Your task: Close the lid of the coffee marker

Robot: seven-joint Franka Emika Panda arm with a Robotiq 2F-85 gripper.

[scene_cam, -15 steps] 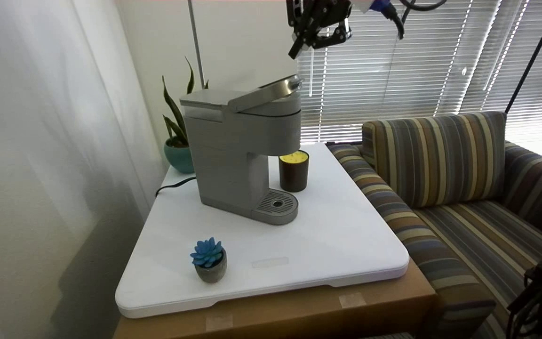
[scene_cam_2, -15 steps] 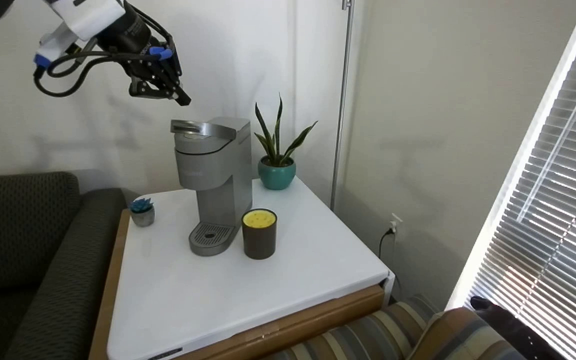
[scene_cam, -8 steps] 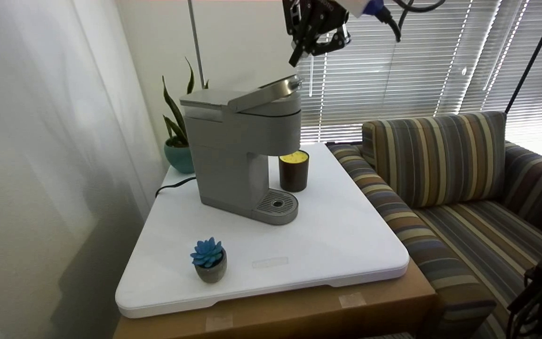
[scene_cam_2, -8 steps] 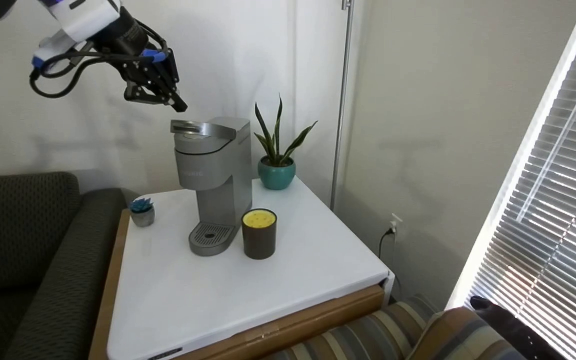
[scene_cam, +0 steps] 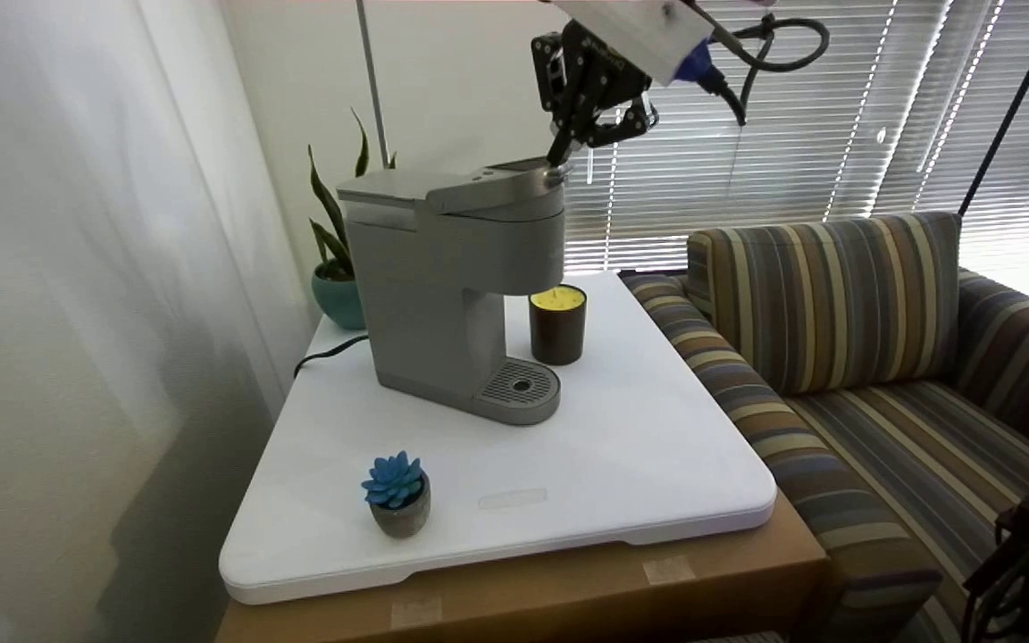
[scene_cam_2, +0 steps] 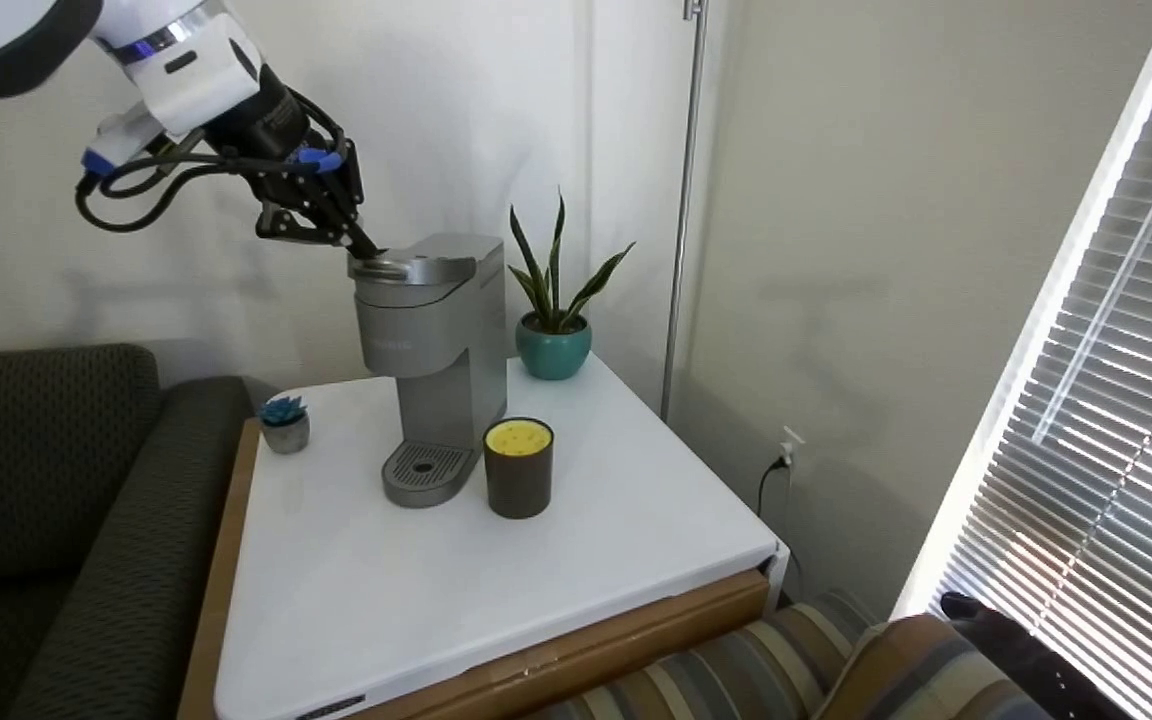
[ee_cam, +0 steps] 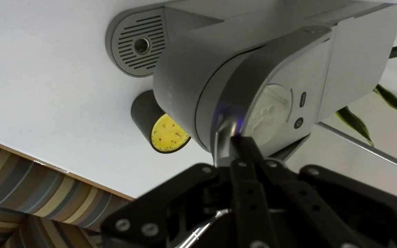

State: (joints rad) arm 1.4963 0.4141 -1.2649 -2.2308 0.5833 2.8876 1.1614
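Note:
The grey coffee maker (scene_cam: 425, 295) stands upright on the white table; it also shows in an exterior view (scene_cam_2: 486, 350). Its lid (scene_cam: 488, 192), with a silver front handle, lies nearly flat on the brew head, its front perhaps slightly raised. The lid top with its buttons also shows in the wrist view (ee_cam: 308, 79). My gripper (scene_cam: 556, 161) is shut and empty, pointing down, its fingertips touching the lid's front edge by the handle. The gripper also shows in an exterior view (scene_cam_2: 371, 252) and the wrist view (ee_cam: 245, 141), where the fingertips overlap the handle.
A dark candle with yellow wax (scene_cam: 557, 330) stands close beside the coffee maker. A small blue succulent (scene_cam: 397, 491) sits near a table edge. A snake plant in a teal pot (scene_cam_2: 553, 345) stands behind. A striped armchair (scene_cam: 827, 304) adjoins the table (scene_cam: 622, 446).
My gripper has come down onto the front of the lid. The lid's front has tipped down from its raised angle. The coffee maker has shifted very slightly backward.

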